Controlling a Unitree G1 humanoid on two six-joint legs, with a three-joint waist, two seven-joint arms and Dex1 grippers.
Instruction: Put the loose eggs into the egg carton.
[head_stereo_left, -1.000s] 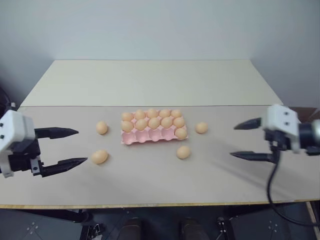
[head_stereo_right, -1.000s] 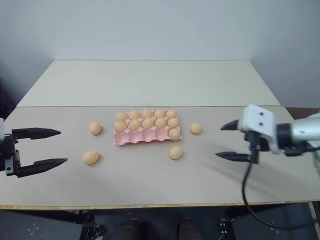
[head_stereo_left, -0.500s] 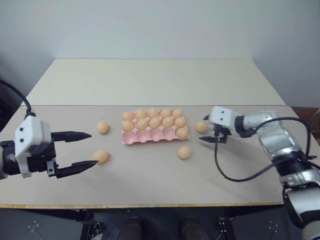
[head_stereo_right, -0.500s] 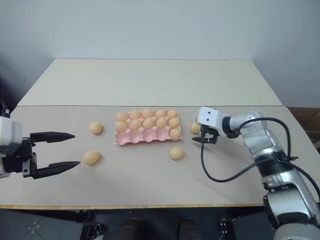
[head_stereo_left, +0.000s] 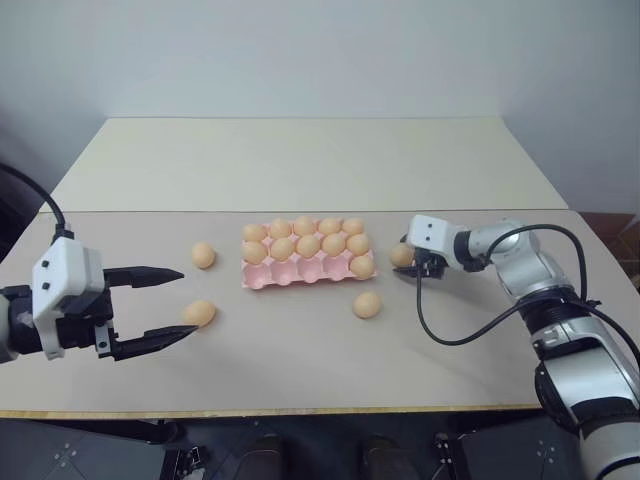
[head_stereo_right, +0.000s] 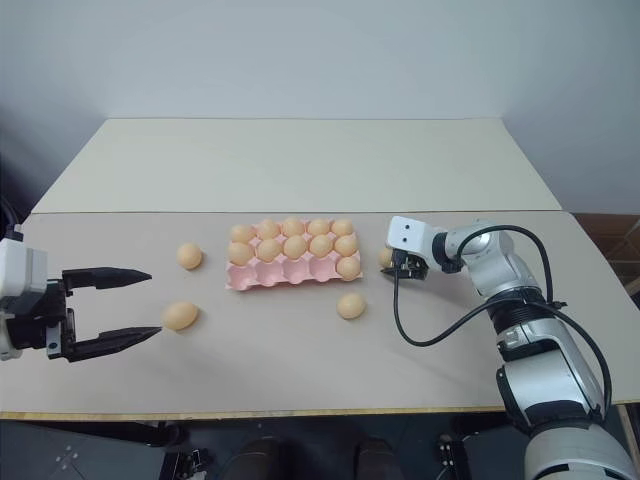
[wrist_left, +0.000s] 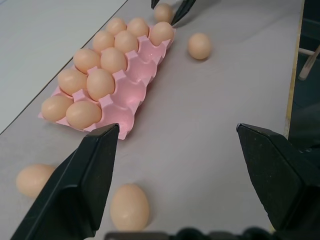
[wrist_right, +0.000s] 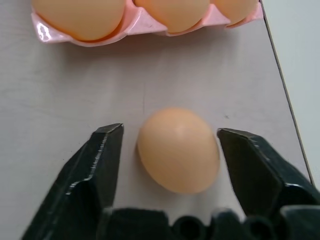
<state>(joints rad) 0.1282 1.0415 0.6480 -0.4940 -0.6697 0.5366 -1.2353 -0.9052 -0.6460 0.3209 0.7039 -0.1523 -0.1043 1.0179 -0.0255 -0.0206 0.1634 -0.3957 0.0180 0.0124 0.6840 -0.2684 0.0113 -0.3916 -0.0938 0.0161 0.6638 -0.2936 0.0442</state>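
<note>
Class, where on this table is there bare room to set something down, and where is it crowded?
Free: the far table half behind the egg carton, and the near strip along the front edge. Crowded: around the carton, with loose eggs on both sides and the right claw beside it.

Pale pink egg carton (head_stereo_left: 305, 268) lies flat mid-tabletop: far and middle rows full, near row holds one egg at its right end. Four loose tan eggs: two left (head_stereo_left: 204, 255) (head_stereo_left: 199, 313), two right (head_stereo_left: 402, 256) (head_stereo_left: 367, 305).

One egg carton (head_stereo_left: 308, 270); eleven eggs in carton (head_stereo_left: 308, 245); four loose eggs (head_stereo_left: 367, 305) on worktop (head_stereo_left: 300, 350); two claws.
</note>
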